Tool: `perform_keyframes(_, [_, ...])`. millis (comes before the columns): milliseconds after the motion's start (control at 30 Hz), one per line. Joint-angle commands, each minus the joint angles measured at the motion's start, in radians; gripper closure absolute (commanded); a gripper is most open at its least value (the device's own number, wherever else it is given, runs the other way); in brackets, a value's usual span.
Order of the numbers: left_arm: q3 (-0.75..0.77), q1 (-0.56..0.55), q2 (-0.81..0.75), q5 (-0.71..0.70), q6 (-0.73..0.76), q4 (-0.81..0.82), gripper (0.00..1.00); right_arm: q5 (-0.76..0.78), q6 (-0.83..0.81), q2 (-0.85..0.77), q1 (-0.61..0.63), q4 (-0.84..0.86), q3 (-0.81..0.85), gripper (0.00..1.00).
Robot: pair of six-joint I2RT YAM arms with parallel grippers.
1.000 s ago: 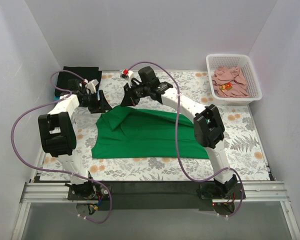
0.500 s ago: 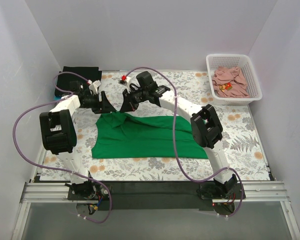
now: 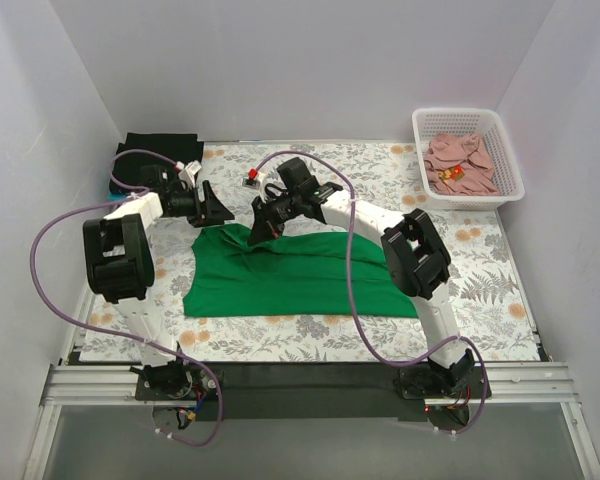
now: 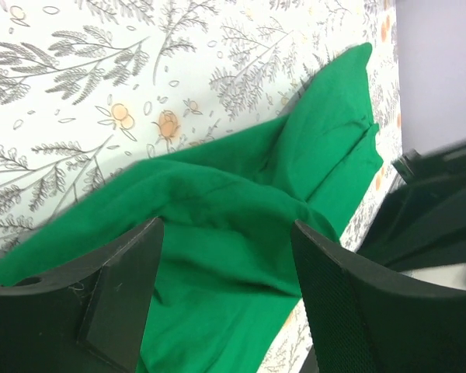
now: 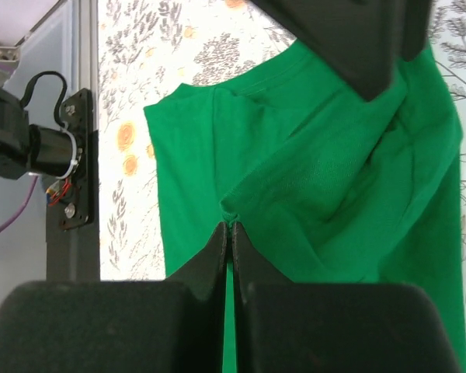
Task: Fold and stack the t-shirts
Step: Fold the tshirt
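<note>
Green shirt (image 3: 300,275) lay mid-worktop (image 3: 480,280), long axis 9-to-3. Jaws of the right arm (image 3: 370,215) pinched a fold at its 11 o'clock corner. Jaws of the left arm (image 3: 140,210), wide and apparently empty, hung just 9 o'clock of that corner.

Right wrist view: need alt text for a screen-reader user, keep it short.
The right gripper is shut, its fingertips pinching a raised fold of the green t-shirt. The shirt lies rumpled on the floral-patterned table, with black mounting hardware at the left edge.
</note>
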Motion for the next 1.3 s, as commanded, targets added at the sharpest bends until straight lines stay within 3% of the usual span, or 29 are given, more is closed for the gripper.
perform_keyframes(0, [0.042, 0.004, 0.028, -0.016, -0.034, 0.043, 0.36, -0.067, -0.025, -0.085, 0.003, 0.044, -0.018, 0.99])
perform_keyframes(233, [0.043, 0.004, 0.031, -0.039, 0.028, -0.015, 0.54, -0.065, -0.025, -0.08, 0.003, 0.052, -0.014, 0.99])
perform_keyframes(300, [0.028, 0.014, 0.014, 0.011, 0.066, -0.023, 0.54, -0.061, -0.018, -0.074, 0.003, 0.05, -0.006, 0.99])
perform_keyframes(467, [0.039, 0.04, -0.056, 0.071, 0.253, -0.117, 0.36, -0.056, -0.012, -0.062, 0.003, 0.052, 0.002, 0.99])
perform_keyframes(600, [0.014, 0.06, -0.118, 0.107, 0.48, -0.223, 0.33, -0.054, -0.008, -0.05, 0.003, 0.05, 0.013, 0.99])
perform_keyframes(767, [-0.101, 0.109, -0.177, 0.206, 0.645, -0.178, 0.29, -0.057, -0.008, -0.048, 0.003, 0.05, 0.014, 0.99])
perform_keyframes(833, [-0.145, 0.106, -0.228, 0.206, 0.663, -0.082, 0.22, -0.062, -0.008, -0.05, 0.003, 0.05, 0.014, 0.99])
perform_keyframes(933, [-0.196, 0.093, -0.268, 0.188, 0.741, -0.024, 0.21, -0.065, -0.008, -0.053, 0.003, 0.049, 0.013, 0.99])
perform_keyframes(1100, [-0.213, 0.028, -0.256, 0.092, 1.021, -0.117, 0.23, -0.07, -0.005, -0.045, 0.003, 0.049, 0.023, 0.99])
perform_keyframes(1267, [-0.228, -0.015, -0.244, 0.007, 1.062, -0.096, 0.26, -0.073, -0.003, -0.045, 0.003, 0.05, 0.022, 0.99])
